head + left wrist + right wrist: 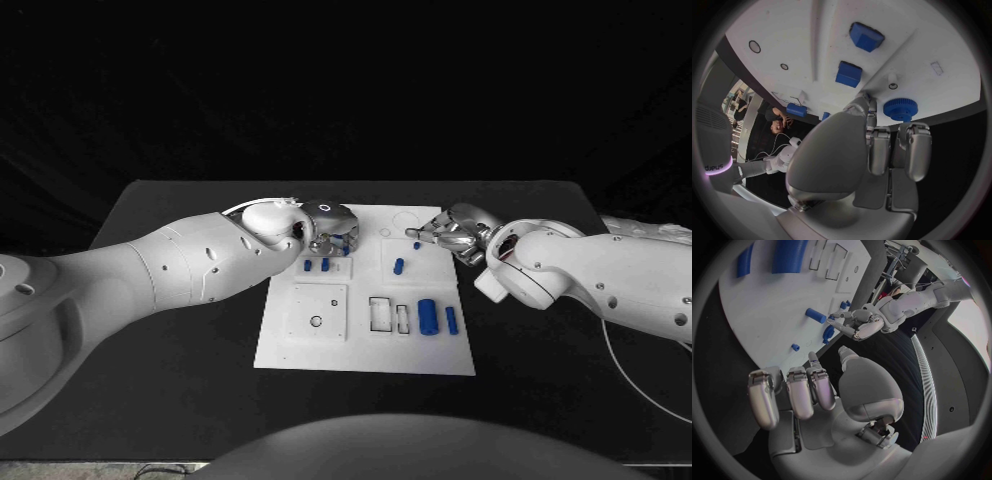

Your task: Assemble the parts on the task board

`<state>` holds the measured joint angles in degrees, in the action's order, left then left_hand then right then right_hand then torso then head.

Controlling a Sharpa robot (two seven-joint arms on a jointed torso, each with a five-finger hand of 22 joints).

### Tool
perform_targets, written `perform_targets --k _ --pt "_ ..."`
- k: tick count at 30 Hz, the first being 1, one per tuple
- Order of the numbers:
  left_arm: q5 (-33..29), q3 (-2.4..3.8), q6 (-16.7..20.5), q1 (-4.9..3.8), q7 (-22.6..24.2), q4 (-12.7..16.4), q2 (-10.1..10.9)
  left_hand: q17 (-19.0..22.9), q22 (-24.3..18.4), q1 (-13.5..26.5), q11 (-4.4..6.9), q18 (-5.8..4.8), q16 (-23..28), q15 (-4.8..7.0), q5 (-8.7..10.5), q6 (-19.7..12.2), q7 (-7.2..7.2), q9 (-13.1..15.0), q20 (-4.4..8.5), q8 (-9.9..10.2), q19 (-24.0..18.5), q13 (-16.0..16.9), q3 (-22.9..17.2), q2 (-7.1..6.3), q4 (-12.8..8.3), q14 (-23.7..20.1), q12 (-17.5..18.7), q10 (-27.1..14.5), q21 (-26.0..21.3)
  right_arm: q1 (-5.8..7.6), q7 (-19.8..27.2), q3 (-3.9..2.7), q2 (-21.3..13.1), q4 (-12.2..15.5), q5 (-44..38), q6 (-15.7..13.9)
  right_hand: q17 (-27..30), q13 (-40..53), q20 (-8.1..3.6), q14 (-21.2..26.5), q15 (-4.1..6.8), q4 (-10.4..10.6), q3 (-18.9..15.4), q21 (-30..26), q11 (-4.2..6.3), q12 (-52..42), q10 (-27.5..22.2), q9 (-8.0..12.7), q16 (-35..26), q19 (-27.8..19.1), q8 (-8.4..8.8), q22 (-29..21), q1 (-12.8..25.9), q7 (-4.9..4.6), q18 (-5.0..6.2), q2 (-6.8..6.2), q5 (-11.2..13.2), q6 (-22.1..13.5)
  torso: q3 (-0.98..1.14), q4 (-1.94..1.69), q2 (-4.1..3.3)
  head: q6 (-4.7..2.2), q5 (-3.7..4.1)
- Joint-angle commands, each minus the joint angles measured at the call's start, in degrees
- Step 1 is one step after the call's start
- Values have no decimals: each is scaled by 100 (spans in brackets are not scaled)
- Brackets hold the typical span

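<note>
The white task board (366, 345) lies at the centre of the black table (173, 340), with a thick blue cylinder (427, 315) and a thin blue rod (451, 320) lying toward its 4 o'clock side. The left hand (329, 228) hovers over the board's 11 o'clock corner beside a blue gear (900, 108), fingers nearly shut and holding nothing. The right hand (450, 232) hangs at the 1 o'clock corner, fingers spread and empty.

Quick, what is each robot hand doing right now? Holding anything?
Left robot hand: nearly shut, holding nothing, just short of the blue gear.
Right robot hand: open, holding nothing, above the task board.
</note>
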<state>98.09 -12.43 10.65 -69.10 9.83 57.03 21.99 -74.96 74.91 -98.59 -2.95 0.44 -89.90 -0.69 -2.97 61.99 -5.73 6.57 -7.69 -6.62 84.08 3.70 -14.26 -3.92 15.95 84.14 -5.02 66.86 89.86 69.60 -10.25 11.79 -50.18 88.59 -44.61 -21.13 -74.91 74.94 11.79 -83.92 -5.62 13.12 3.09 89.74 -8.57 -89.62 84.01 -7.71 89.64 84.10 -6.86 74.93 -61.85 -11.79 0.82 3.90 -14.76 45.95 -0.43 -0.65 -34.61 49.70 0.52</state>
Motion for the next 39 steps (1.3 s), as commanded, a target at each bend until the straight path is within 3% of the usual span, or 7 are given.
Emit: perform_targets --k 1,8,18,23,32,39 --pt "18 2 89 2 56 15 -10 -1504 1509 -12 6 -44 -10 39 16 145 -11 30 44 -62 592 14 -57 67 -13 586 -55 178 14 -3 -7 1 2 2 -16 91 -1509 1506 33 -608 -28 1 -27 26 -54 -38 599 -5 36 590 -21 1507 -16 -122 -82 62 -27 51 1 0 -2 -5 -6" --pt "96 3 247 2 78 33 16 -1504 1509 -53 -14 -44 -10 18 15 318 -48 59 55 -117 592 6 -95 49 -48 586 -64 409 14 -3 -10 0 0 1 -15 99 -1509 1506 33 -608 -28 1 -27 26 -54 -38 599 -5 36 590 -21 1507 -16 -122 -82 62 -27 51 -1 2 -1 -16 -2" --pt "207 14 803 -23 150 256 220 -1504 1509 -77 -18 -44 -10 13 16 374 -59 66 60 -124 592 -1 -113 21 -64 586 -43 494 14 -6 -19 1 -5 -20 -14 107 -1509 1506 33 -608 -28 1 -27 26 -54 -38 599 -5 36 590 -21 1507 -16 -122 -82 62 -27 51 0 -12 11 -14 23" --pt "198 22 896 -128 144 496 402 -1504 1509 -79 -21 -44 -10 11 16 374 -63 64 61 -119 592 -3 -112 9 -64 586 -36 504 14 -11 -23 1 -1 -29 -13 113 -1509 1506 33 -608 -28 1 -27 26 -54 -38 599 -5 36 590 -21 1507 -16 -122 -82 62 -27 51 1 -11 6 -12 18" --pt "15 22 767 -411 129 887 742 -1504 1509 -79 -23 -44 -10 7 16 365 -62 59 62 -104 592 -9 -120 3 -52 586 -12 501 14 -19 -22 1 15 -43 -7 112 -1509 1506 33 -608 -28 1 -27 26 -54 -38 599 -5 36 590 -21 1507 -16 -122 -82 62 -27 51 2 -9 4 -19 -3" --pt "-75 16 627 -477 123 975 914 -1504 1509 -80 -23 -44 -10 6 16 367 -61 59 63 -102 592 -11 -126 6 -48 586 -3 500 14 -22 -19 1 28 -48 -4 112 -1509 1506 33 -608 -28 1 -27 26 -54 -38 599 -5 36 590 -21 1507 -16 -122 -82 62 -27 51 -3 -8 1 -22 -9"
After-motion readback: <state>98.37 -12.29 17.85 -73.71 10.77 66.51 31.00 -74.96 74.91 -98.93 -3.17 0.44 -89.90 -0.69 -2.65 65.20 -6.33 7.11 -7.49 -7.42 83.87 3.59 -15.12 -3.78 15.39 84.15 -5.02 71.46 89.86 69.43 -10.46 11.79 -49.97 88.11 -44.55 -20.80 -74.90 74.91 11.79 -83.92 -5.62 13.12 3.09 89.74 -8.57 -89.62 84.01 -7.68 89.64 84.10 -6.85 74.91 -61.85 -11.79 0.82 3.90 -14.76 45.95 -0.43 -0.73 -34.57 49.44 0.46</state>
